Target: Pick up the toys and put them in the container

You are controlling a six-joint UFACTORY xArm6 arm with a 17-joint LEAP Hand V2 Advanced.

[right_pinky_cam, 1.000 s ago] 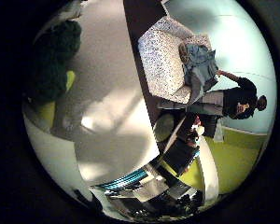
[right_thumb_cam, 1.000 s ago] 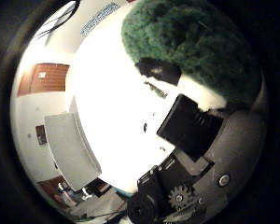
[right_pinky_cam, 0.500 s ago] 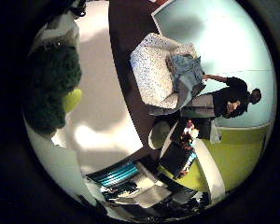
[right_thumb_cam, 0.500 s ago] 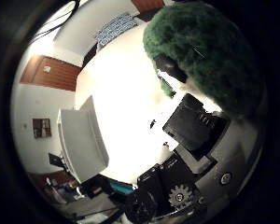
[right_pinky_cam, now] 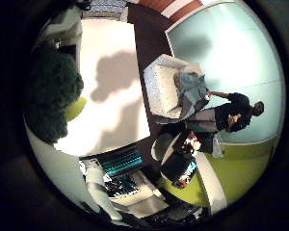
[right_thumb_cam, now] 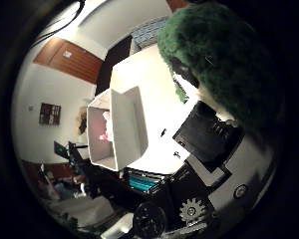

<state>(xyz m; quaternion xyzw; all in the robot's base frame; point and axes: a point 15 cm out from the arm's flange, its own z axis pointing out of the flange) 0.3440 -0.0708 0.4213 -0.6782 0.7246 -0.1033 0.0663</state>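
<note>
Toy [right_thumb_cam: 224, 64], green and fuzzy, sits close against the palm and fills a large part of the thumb-side view; the little-finger-side view shows the same dark green mass beside a small yellow-green part. Black and white parts of the robot hand [right_thumb_cam: 209, 144] lie directly against the toy, with a geared piece nearer the view's edge; the toy appears to be held by the robot hand, though the wrap of the fingers around it cannot be made out clearly. Beyond the toy lies the white tabletop [right_pinky_cam: 113, 91], which carries broad shadows. The white container [right_thumb_cam: 117, 127] stands open on the tabletop near its edge, apart from the toy, with something pink [right_thumb_cam: 107, 130] inside; what the pink thing is cannot be told. A teal object [right_pinky_cam: 120, 162] sits just past the tabletop's edge. Farther off, on the dark floor, stands a white speckled armchair [right_pinky_cam: 164, 86] with grey-blue cloth [right_pinky_cam: 190, 86] draped over it.
</note>
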